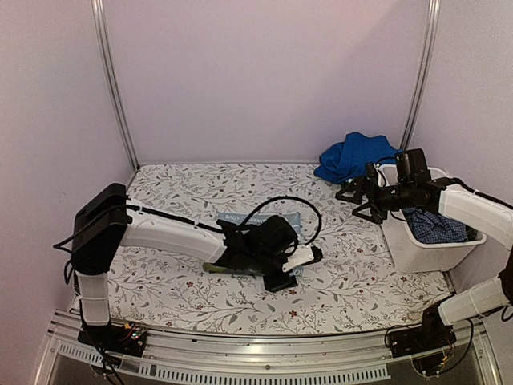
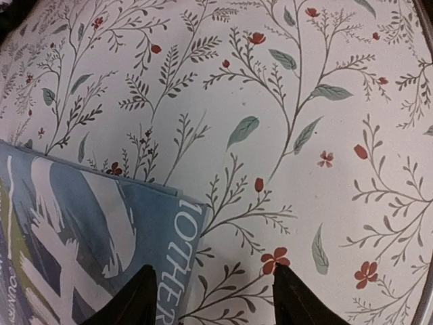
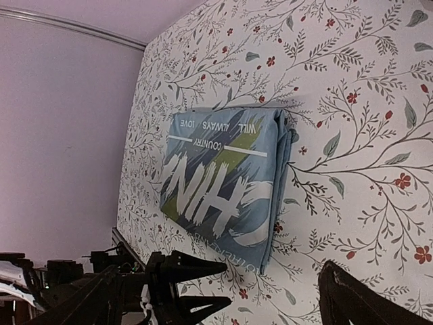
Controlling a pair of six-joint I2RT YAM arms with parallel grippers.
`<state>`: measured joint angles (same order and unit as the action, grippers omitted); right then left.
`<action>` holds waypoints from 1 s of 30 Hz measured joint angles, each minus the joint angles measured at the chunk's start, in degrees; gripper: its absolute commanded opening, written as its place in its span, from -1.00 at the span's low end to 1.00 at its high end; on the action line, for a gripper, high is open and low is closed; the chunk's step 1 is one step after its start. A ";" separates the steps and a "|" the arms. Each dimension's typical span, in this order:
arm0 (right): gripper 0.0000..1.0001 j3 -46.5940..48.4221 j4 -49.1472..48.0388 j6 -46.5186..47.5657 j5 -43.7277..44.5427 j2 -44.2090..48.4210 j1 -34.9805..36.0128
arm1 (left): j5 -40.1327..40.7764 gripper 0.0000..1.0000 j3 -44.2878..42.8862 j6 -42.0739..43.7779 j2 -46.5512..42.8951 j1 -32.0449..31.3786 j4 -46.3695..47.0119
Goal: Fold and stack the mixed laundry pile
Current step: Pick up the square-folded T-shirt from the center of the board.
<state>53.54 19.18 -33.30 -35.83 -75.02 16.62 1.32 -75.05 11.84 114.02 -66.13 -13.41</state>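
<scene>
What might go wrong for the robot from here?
The left gripper hangs low with one finger over the folded cloth's corner. A pull there might drag the neat fold open. The right gripper is open close beside the tub, so reaching for the blue cloth bunched by the back wall might bump the tub.

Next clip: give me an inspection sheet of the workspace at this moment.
Surface: white leaf-and-flower table cover, lying flat.
Job's things: folded pale blue printed garment mid-table; royal blue garment crumpled at back right; dark blue checked cloth inside white plastic tub.
Clutter: the tub, at right edge.
Grippers: left gripper open, low over folded garment's corner; right gripper open, empty, beside tub.
Cables: black cable looping mid-table.
Surroundings: lilac walls, metal posts.
</scene>
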 measured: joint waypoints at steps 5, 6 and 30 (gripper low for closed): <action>0.92 -2.67 -1.16 -2.29 -1.38 1.20 -0.04 | -0.52 0.00 -2.62 3.04 5.07 -0.52 -0.39; 0.90 -3.23 -1.62 -2.93 -1.84 1.25 -0.04 | -0.39 -0.04 -3.28 3.48 6.23 -0.52 -0.35; 0.68 -6.36 -10.23 -13.99 -6.69 -17.09 5.79 | -5.44 -1.00 -10.16 -1.68 7.82 3.85 -1.05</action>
<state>47.18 8.95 -47.29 -42.52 -92.12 22.41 -4.12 -85.21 10.15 121.84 -62.28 -14.46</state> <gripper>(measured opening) 0.856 0.006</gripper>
